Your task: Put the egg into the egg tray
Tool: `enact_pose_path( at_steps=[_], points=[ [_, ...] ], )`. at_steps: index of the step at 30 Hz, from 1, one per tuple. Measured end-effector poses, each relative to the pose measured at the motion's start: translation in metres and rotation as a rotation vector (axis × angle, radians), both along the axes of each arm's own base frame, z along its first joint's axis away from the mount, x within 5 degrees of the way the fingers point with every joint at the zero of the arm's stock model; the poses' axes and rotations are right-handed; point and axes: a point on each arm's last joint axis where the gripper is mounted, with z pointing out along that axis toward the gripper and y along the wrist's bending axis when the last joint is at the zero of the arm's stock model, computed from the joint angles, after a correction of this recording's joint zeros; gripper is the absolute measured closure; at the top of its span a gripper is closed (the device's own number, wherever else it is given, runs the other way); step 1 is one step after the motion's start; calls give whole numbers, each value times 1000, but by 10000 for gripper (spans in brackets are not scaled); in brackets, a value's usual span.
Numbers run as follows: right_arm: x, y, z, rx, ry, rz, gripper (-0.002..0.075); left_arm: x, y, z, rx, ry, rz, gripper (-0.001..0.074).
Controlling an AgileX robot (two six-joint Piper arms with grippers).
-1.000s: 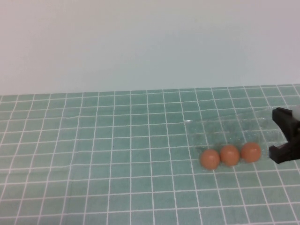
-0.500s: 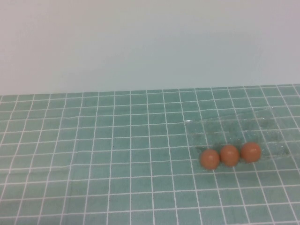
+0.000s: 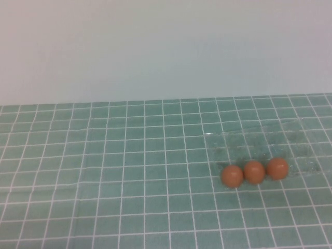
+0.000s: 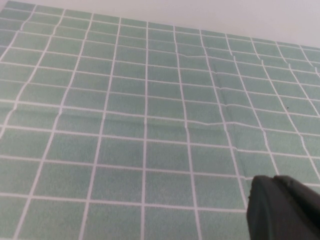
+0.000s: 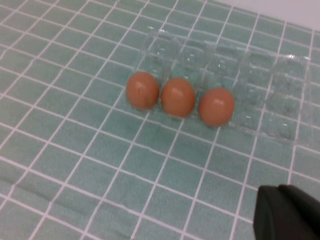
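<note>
Three alike orange-brown eggs lie in a row along the near side of the clear egg tray (image 3: 259,141): left egg (image 3: 232,176), middle egg (image 3: 254,171), right egg (image 3: 277,168). The right wrist view shows them too: left egg (image 5: 142,90), middle egg (image 5: 178,97) and right egg (image 5: 216,106), in the tray (image 5: 272,100). The left one sits at the tray's end; I cannot tell if it rests in a cup. My right gripper (image 5: 278,189) is shut and empty, back from the eggs. My left gripper (image 4: 273,179) is shut and empty over bare mat. Neither shows in the high view.
A green mat with a white grid (image 3: 129,171) covers the table up to a plain pale wall (image 3: 155,46) at the back. The tray's far row and right-hand cups (image 5: 285,75) hold nothing.
One second ago my open right gripper was beside the right egg at the high view's right edge. It has since pulled out of that view. The eggs and tray have not moved.
</note>
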Motion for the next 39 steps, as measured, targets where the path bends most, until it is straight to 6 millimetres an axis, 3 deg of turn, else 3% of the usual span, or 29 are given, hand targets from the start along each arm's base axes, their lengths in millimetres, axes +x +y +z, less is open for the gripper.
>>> enact_pose_path(
  at_steps=[28,35,39],
  points=[
    [-7,-3,2,3,-8,1,727,0,0,0,0,0,0,739],
    [-26,-13,10,14,-139,-31,727,0,0,0,0,0,0,739],
    [-40,-22,-4,-7,-201,-82,727,0,0,0,0,0,0,739]
  ],
)
